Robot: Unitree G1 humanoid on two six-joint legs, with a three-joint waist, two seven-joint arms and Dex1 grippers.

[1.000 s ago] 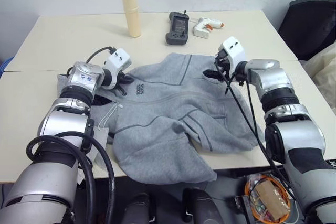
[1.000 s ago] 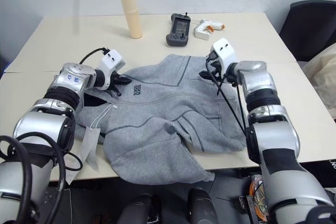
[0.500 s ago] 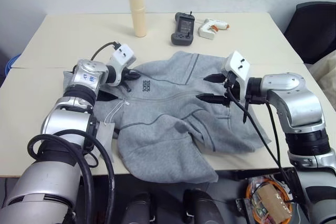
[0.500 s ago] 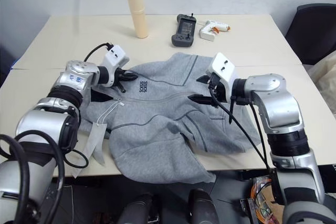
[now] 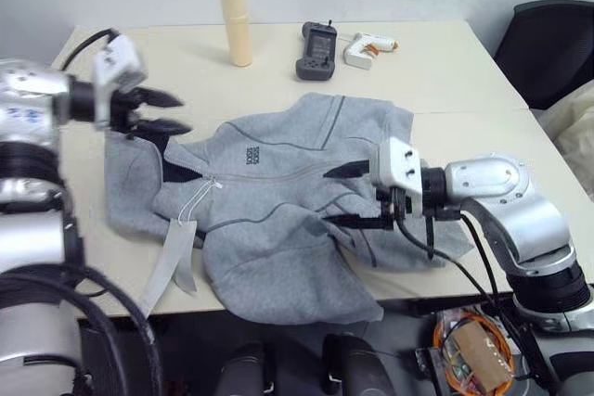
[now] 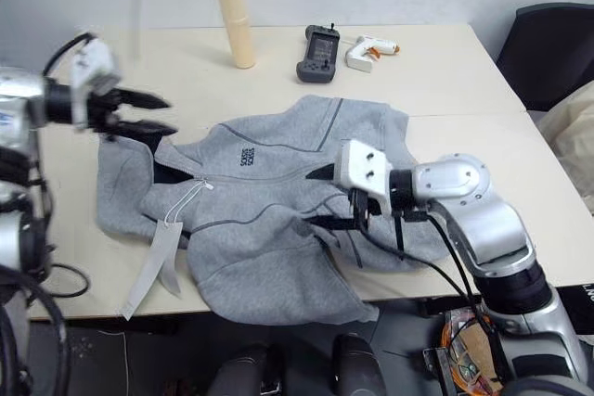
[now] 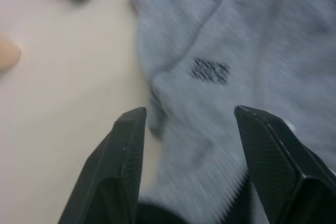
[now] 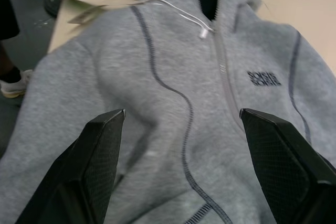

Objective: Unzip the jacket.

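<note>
At the far left, the left pincer (image 5: 160, 112) is held above the tabletop (image 5: 445, 71), raised off the cloth beside the jacket's collar corner. Its two black fingers (image 7: 122, 166) are spread apart and nothing is gripped between them. In the left wrist view, the chest logo (image 7: 209, 70) and a curved dark seam are seen beyond the fingertips.

The jacket (image 5: 278, 201) is spread face up across the middle of the tabletop, crumpled, with a sleeve hanging over the near edge. The dark collar lining (image 5: 176, 166) is exposed at the left, where the top of the zip is parted a little; the rest of the zip is seen closed. White hang tags (image 5: 174, 261) on a thin cord are laid over the left part of the jacket and reach towards the tabletop edge.

Behind the jacket, a cream cylinder (image 5: 232, 16) is stood upright near the far edge. To its right, a dark handheld device (image 5: 316, 49) and a white glue gun (image 5: 366, 47) are laid close together.

At the right, the right pincer (image 5: 348, 196) is held over the middle-right of the jacket, pointing leftwards. Its fingers are set wide apart, one above the other, and nothing is clamped. A black chair (image 5: 549, 44) is seen past the right corner.
</note>
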